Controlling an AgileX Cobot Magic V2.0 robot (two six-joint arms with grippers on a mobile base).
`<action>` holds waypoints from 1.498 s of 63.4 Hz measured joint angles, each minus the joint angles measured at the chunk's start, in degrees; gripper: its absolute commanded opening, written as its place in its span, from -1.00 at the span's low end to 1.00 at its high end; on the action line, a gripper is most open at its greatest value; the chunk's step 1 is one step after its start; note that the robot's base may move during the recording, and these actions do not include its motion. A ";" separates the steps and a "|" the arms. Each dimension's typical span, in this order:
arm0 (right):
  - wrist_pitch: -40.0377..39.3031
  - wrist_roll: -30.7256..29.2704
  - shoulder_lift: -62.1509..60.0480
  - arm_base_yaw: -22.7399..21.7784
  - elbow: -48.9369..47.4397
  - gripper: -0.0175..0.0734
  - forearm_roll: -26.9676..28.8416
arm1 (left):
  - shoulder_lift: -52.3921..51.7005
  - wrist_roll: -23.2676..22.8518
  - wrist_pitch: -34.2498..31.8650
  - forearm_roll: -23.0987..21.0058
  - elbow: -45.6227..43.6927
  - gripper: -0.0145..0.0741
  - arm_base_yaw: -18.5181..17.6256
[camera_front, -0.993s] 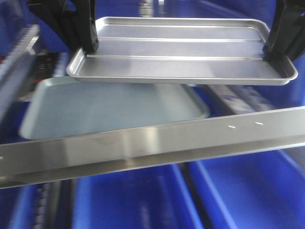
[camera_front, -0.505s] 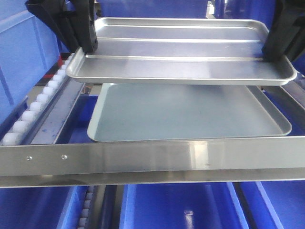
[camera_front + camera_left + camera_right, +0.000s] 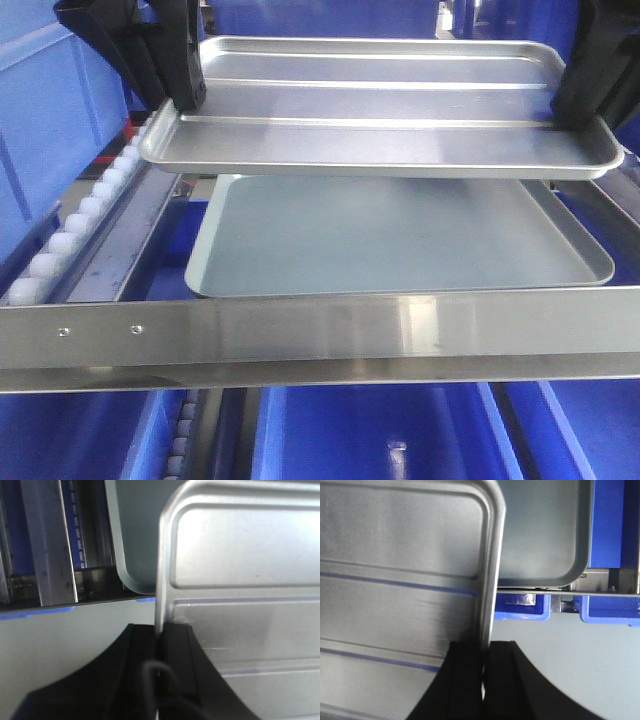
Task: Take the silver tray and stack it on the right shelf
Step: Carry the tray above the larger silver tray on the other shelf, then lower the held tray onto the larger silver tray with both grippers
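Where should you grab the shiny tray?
By the raised rim on its two short ends, one gripper coming in from each side. The silver tray is wide and shallow, so the rim gives thin jaws something to pinch. That is how the left gripper and right gripper hold it, level above the grey tray.

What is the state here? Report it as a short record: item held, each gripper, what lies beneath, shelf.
held item: shiny ribbed silver metal tray, in the air
left gripper: shut on the tray's left rim
right gripper: shut on its right rim
beneath: larger dull grey flat-bottomed tray, lying on the shelf
shelf: steel roller rack, broad shiny front bar, white rollers at left
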 measured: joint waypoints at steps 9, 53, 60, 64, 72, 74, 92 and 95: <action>0.00 0.00 0.00 0.00 0.00 -0.49 0.00 | 0.00 0.00 0.00 0.00 0.00 -0.88 0.00; -1.49 0.00 0.00 0.00 0.00 -0.49 0.00 | 0.00 -0.12 -0.35 1.86 0.00 -0.88 0.00; -1.49 0.00 0.00 0.00 0.00 -0.49 0.00 | 0.00 1.29 -1.44 2.19 0.00 -0.88 0.00; -1.49 0.00 0.00 0.00 0.00 -0.49 0.00 | 0.00 2.18 -2.37 2.45 0.00 -0.88 0.00; -1.18 0.00 0.00 0.00 -0.70 -0.49 -1.39 | 0.93 2.77 -5.09 2.81 0.00 -0.88 0.00; -0.86 0.00 0.11 -0.11 -1.15 -0.49 -2.46 | 1.39 2.77 -5.89 2.81 0.00 -0.88 0.00; 0.92 -5.72 5.28 -6.91 -8.78 -0.49 -3.77 | 8.24 2.31 -13.26 2.04 -4.10 -0.88 1.48; 0.92 -7.68 6.76 -8.27 -9.99 -0.49 -2.98 | 9.47 2.31 -13.95 2.04 -5.38 -0.88 1.71</action>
